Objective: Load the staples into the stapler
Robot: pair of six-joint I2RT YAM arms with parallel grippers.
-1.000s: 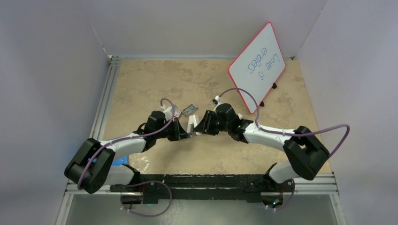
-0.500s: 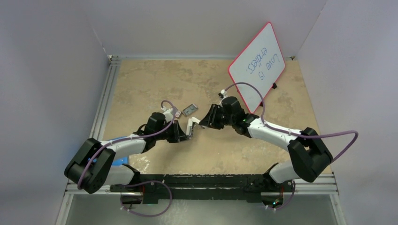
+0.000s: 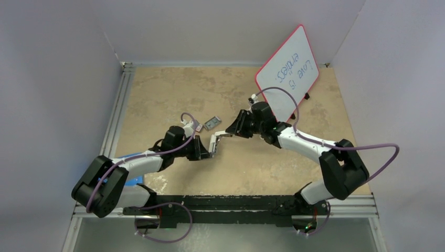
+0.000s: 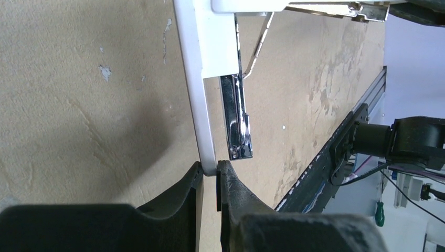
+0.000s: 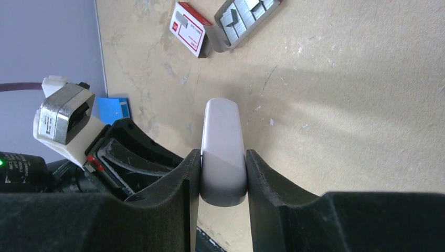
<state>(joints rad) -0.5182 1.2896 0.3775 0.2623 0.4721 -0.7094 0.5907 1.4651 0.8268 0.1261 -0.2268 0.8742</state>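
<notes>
The white stapler is hinged open between my two grippers at the table's middle. My left gripper is shut on the end of its thin white base, with the chrome magazine standing free beside it. My right gripper is shut on the stapler's rounded white top arm and holds it lifted away from the base. The staples lie as grey strips in their small tray just behind the stapler. The red-and-white sleeve lies next to the tray.
A red-framed whiteboard with writing stands at the back right. A blue object lies near the left arm's base. Aluminium rails run along the left and near edges.
My right gripper has moved back and to the right with the stapler's top arm, swinging the stapler further open. My left gripper has kept its hold on the base.
</notes>
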